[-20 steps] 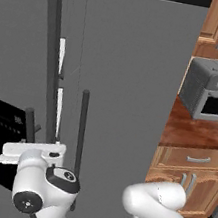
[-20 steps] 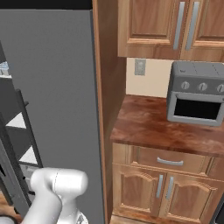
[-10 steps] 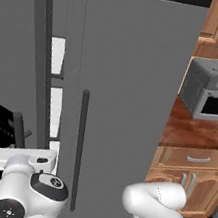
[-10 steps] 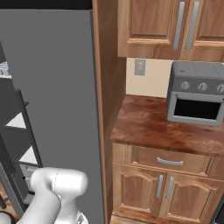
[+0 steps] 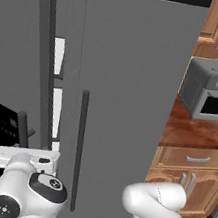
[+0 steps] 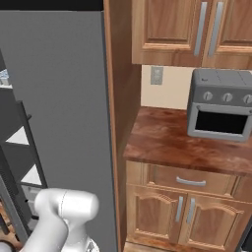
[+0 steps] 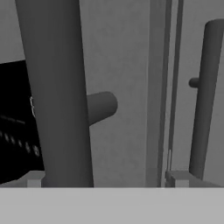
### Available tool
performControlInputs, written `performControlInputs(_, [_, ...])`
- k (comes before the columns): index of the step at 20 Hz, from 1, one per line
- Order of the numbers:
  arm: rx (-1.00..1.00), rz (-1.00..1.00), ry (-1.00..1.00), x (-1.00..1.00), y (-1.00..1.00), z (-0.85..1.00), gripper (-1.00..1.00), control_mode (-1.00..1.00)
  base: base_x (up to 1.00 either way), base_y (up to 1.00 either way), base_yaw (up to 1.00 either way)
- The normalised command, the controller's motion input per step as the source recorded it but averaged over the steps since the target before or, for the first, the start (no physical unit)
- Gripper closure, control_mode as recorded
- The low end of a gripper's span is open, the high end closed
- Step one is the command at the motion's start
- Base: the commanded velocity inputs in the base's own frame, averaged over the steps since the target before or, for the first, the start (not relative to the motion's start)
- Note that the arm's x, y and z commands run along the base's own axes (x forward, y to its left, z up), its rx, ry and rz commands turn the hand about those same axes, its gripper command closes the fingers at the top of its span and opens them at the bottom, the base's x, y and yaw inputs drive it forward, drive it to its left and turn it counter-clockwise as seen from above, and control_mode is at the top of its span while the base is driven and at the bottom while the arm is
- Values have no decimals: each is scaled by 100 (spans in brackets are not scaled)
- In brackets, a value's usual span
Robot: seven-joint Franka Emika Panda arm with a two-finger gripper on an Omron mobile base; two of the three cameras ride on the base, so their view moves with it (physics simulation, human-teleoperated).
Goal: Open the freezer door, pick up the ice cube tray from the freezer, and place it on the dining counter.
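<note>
Since the freezer door (image 5: 14, 79) already stands swung partway out from the fridge front, with white shelf edges (image 5: 58, 56) showing in the gap beside it, the thing to weigh now is how this tall panel will handle. It looks rigid and fairly heavy, turning on a hinge along its far edge, so it should answer to a steady pull rather than a snatch. Its dark vertical bar handle (image 7: 57, 96) is the only sensible hold: stiff and smooth (probably a little slippery), fixed by a short round standoff (image 7: 101, 107). Seen from the hand view, the tool (image 7: 105, 178) has its fingertips spread wide to either side of that bar, not clamped on it. To widen the gap, pushing on the door's inner edge may serve better. I cannot make out the ice cube tray.
</note>
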Motion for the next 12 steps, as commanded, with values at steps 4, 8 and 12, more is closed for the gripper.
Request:
performControlInputs(4, [0, 6, 0, -90, -35, 0, -100, -100, 0, 0, 0])
performControlInputs(8, [0, 19, -1, -70, -1, 0, -100, -100, 0, 0, 0])
performControlInputs(12, [0, 31, -2, -20, 8, 0, -100, -100, 0, 0, 0])
